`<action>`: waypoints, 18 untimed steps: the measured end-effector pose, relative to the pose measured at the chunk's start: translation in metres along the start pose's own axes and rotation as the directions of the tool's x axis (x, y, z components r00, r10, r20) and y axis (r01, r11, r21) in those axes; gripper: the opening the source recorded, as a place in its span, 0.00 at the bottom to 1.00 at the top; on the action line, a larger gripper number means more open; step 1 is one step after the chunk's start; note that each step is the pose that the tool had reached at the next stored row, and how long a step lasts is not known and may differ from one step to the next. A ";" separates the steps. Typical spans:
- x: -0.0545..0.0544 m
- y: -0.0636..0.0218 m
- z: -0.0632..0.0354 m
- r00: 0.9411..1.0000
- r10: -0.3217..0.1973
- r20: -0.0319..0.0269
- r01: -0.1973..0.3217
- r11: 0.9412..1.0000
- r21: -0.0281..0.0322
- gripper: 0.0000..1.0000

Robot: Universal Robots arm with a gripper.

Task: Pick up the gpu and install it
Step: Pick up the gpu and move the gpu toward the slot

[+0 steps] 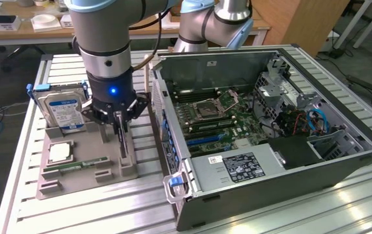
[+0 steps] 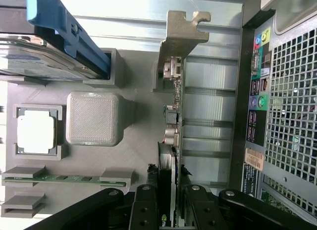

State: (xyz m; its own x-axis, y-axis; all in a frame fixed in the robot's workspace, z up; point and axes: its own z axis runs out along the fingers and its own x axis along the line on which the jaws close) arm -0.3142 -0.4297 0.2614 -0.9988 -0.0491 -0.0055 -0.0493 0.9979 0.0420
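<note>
The gpu (image 1: 122, 145) stands on edge in a slot of the grey holder tray (image 1: 82, 183), at the tray's side nearest the computer case (image 1: 342, 161). In the wrist view the gpu (image 2: 174, 108) runs away from the camera, with its silver bracket (image 2: 179, 36) at the far end. My gripper (image 1: 119, 124) comes straight down on the card's top edge. Its black fingers (image 2: 146, 205) press against both faces of the card, so the gripper (image 2: 171, 202) is shut on the gpu. The card's lower edge still rests in the holder.
The tray also carries a blue-labelled hard drive (image 1: 63, 109), a processor chip (image 1: 59, 152) and a green memory stick (image 1: 75, 165). The open case shows its motherboard (image 1: 212, 117) and lies at the exterior view's right, its rear panel (image 2: 292, 91) close beside the gpu.
</note>
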 end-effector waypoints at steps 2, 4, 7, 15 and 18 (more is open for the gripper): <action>0.000 0.0001 -0.0022 1.000 0.000 0.000 0.000 1.000 0.000 0.27; 0.000 0.0002 -0.0052 1.000 0.000 0.000 0.000 1.000 0.000 0.27; 0.000 0.0003 -0.0082 1.000 0.000 0.000 0.000 1.000 -0.001 0.27; 0.000 0.0004 -0.0127 1.000 0.000 0.000 0.000 1.000 -0.002 0.27; 0.000 0.0004 -0.0132 1.000 0.000 0.000 0.000 1.000 -0.002 0.27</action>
State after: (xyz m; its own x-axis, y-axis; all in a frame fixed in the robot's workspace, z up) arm -0.3142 -0.4299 0.2746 -0.9988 -0.0492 -0.0058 -0.0494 0.9978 0.0438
